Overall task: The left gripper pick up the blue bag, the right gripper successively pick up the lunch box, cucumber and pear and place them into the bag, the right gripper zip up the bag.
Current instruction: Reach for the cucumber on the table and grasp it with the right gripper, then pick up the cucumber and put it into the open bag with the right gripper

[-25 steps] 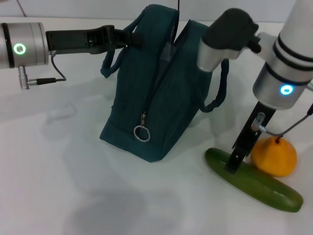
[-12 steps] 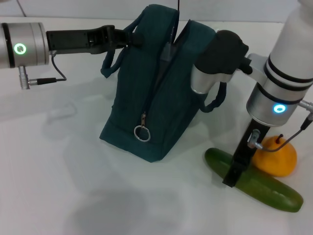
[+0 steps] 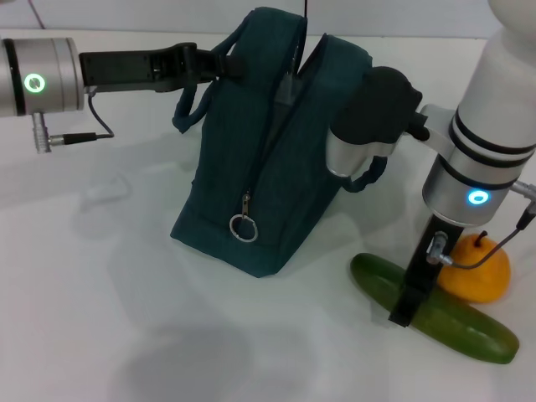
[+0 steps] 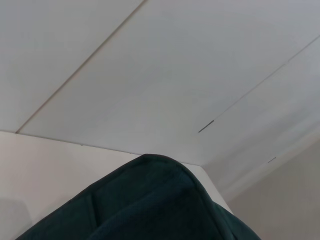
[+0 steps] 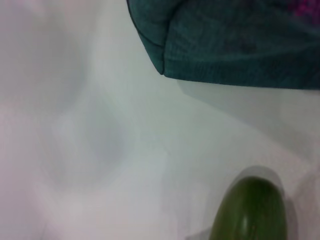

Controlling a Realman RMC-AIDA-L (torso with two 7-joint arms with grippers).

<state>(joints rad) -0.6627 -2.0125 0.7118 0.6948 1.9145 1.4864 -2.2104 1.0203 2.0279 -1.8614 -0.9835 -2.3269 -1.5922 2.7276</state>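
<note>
The blue bag (image 3: 251,159) stands upright on the white table, its top gaping open and its zipper ring (image 3: 244,228) hanging on the front. My left gripper (image 3: 219,65) is shut on the bag's left side and holds it up. The bag's fabric also shows in the left wrist view (image 4: 150,205). My right gripper (image 3: 404,313) is lowered onto the near part of the cucumber (image 3: 469,331), which lies to the right of the bag. The pear (image 3: 481,276) sits just behind the cucumber. The right wrist view shows the cucumber's end (image 5: 250,210) and a bag corner (image 5: 230,45). The lunch box is out of view.
The white table (image 3: 126,318) stretches out to the left and in front of the bag. My right arm's elbow (image 3: 373,117) hangs close to the bag's right side and its right handle. A cable (image 3: 79,136) dangles under my left wrist.
My right arm has come down and a little toward the front, bringing its gripper lower onto the cucumber. The left arm, bag, cucumber and pear have not moved.
</note>
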